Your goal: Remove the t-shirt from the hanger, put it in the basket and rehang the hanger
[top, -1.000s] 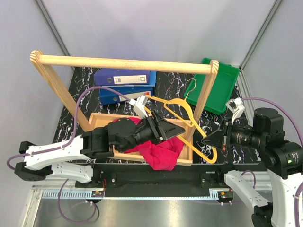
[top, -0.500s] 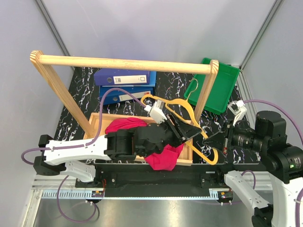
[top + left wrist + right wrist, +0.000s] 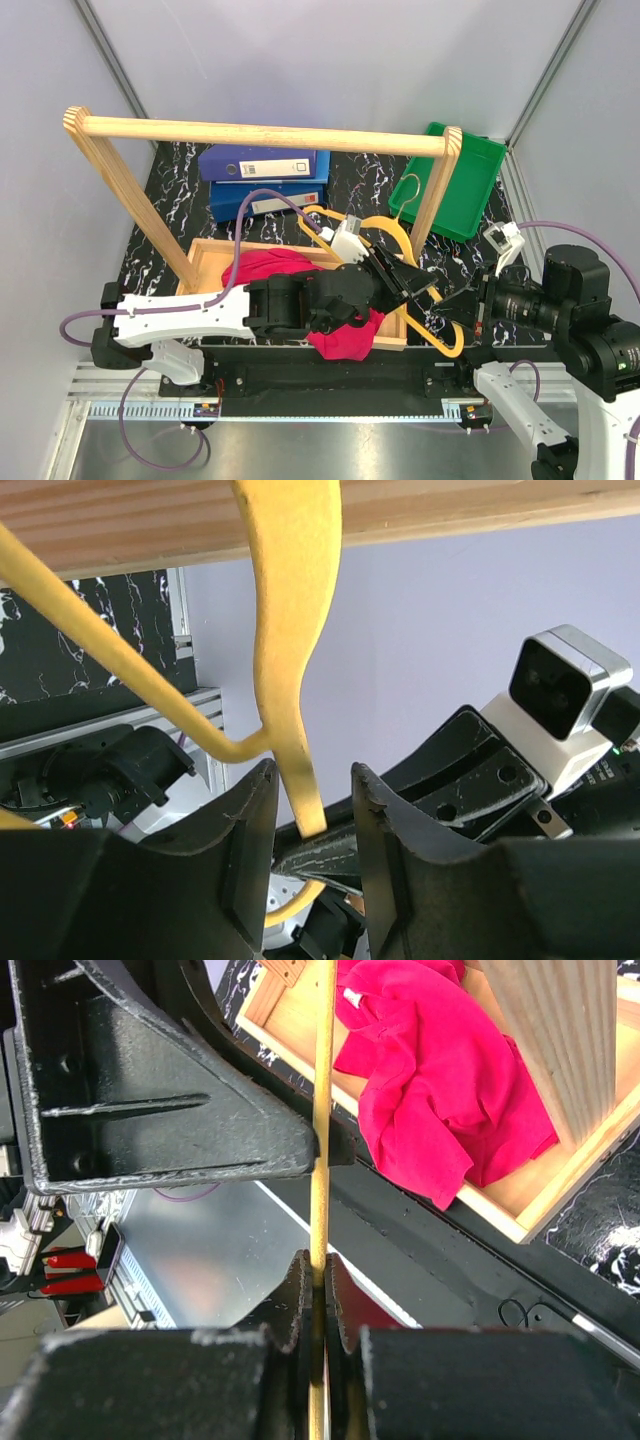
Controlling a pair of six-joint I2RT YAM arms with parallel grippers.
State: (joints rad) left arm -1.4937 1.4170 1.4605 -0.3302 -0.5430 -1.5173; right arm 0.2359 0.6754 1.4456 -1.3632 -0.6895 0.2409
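Note:
The magenta t-shirt (image 3: pixel 345 335) lies crumpled in the wooden tray (image 3: pixel 205 260) and droops over its front edge, off the hanger; it also shows in the right wrist view (image 3: pixel 440 1070). The yellow hanger (image 3: pixel 385 222) is held tilted above the tray's right end. My right gripper (image 3: pixel 447 303) is shut on its thin bar (image 3: pixel 320 1110), pinched between the fingertips (image 3: pixel 320 1280). My left gripper (image 3: pixel 418 284) is open, its jaws straddling a hanger arm (image 3: pixel 290 680) with a gap on each side (image 3: pixel 312 820), right beside the right gripper.
The thick wooden rail frame (image 3: pixel 260 132) spans the table, its right post (image 3: pixel 432 200) close behind the hanger. Blue binders (image 3: pixel 265 180) lie at the back and a green tray (image 3: pixel 465 185) at the back right. The table's front edge (image 3: pixel 330 365) runs below the tray.
My left arm has swung right, away from over the shirt, and its open jaws now straddle the hanger by the right gripper. The right gripper has drawn back slightly, still holding the hanger.

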